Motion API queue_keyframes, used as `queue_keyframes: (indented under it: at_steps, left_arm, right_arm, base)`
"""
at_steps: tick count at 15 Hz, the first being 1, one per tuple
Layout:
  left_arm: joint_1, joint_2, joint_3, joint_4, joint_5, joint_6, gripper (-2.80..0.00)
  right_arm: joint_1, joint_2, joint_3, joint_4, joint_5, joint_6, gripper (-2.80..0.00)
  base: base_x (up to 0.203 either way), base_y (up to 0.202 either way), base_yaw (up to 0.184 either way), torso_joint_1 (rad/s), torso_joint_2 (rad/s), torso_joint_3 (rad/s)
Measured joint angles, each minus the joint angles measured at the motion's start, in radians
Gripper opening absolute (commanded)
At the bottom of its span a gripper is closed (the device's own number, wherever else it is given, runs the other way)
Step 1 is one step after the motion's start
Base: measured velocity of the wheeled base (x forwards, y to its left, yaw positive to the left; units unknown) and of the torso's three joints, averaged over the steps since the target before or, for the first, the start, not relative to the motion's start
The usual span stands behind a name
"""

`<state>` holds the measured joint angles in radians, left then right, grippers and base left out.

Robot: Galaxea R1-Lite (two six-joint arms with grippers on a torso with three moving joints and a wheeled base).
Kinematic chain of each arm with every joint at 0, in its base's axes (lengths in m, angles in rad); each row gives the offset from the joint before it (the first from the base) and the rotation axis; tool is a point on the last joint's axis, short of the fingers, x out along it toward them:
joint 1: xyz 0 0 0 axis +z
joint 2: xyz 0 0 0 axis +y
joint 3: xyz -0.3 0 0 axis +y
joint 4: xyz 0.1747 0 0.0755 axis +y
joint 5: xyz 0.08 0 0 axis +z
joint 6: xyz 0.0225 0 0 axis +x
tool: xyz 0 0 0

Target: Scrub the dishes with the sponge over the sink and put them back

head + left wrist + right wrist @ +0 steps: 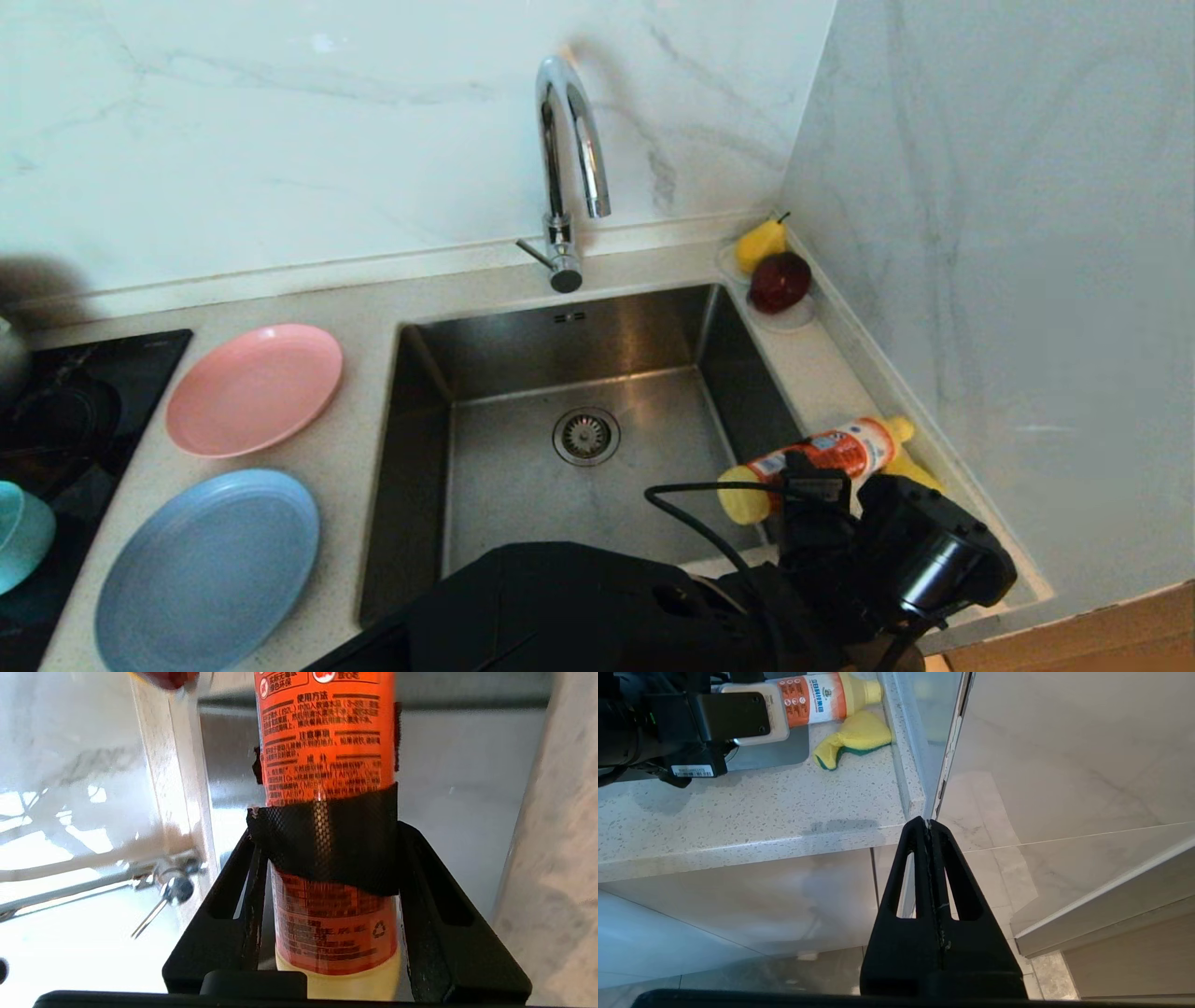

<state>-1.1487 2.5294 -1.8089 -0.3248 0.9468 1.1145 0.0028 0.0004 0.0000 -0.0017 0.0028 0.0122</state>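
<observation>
The left claw [327,858] is clamped round the lying orange yellow-capped plastic bottle [327,765], and any tilt risks it slipping into the steel sink [597,504] below or knocking the yellow sponge [854,737] just beyond it.

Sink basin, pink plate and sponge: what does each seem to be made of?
Sink: brushed stainless steel, going by its grey sheen and streaked reflections. Pink plate: probably matte plastic, with an even colour and no glare. Sponge: soft yellow foam with a thin green scrubbing layer, lying crumpled on the counter.
</observation>
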Motion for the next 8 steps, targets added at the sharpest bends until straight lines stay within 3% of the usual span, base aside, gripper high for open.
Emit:
queue_keyframes:
  at_steps: [8]
  left_arm:
    - [0.001, 0.003, -0.007, -0.004, 0.007, 0.032, -2.80]
  right_arm:
    - [0.000, 0.000, 0.000, 0.000, 0.000, 0.000, -2.80]
  base:
    - [0.000, 0.000, 0.000, 0.000, 0.00, 0.000]
